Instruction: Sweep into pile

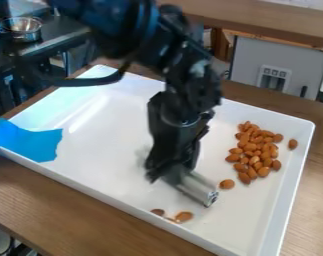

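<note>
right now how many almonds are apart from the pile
At least 4: one right of the pile, one by the metal tube, two at the tray's near rim; more may be hidden.

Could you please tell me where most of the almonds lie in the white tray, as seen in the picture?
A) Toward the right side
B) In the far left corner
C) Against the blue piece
A, since the large cluster of almonds sits toward the right side of the white tray.
</note>
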You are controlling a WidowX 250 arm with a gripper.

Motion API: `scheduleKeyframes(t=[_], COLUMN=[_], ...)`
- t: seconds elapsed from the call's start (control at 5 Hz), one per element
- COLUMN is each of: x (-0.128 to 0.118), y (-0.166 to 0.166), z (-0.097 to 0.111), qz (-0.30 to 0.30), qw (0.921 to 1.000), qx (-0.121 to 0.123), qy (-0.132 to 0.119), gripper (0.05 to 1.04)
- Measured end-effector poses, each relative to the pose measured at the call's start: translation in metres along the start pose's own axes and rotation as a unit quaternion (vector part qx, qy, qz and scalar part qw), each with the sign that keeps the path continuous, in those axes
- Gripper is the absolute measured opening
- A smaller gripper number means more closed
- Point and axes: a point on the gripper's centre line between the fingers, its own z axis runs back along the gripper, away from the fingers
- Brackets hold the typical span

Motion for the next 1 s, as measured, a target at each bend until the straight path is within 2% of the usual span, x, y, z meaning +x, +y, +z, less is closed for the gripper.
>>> scheduleKeyframes(t=[0.4,0.6,0.8,1.0], x=[0.004,0.014,0.022,0.033], y=[-0.078,-0.09,-0.07,-0.042], z=[-0.012,-0.001,0.018,0.045], qz=[0.026,0.034,0.042,0.036], qw=[0.9995,0.9992,0.9988,0.9983], qx=[-0.017,-0.021,0.005,0.015], qy=[-0.003,0.003,0.026,0.044], gripper=[0.35,0.35,0.35,0.35])
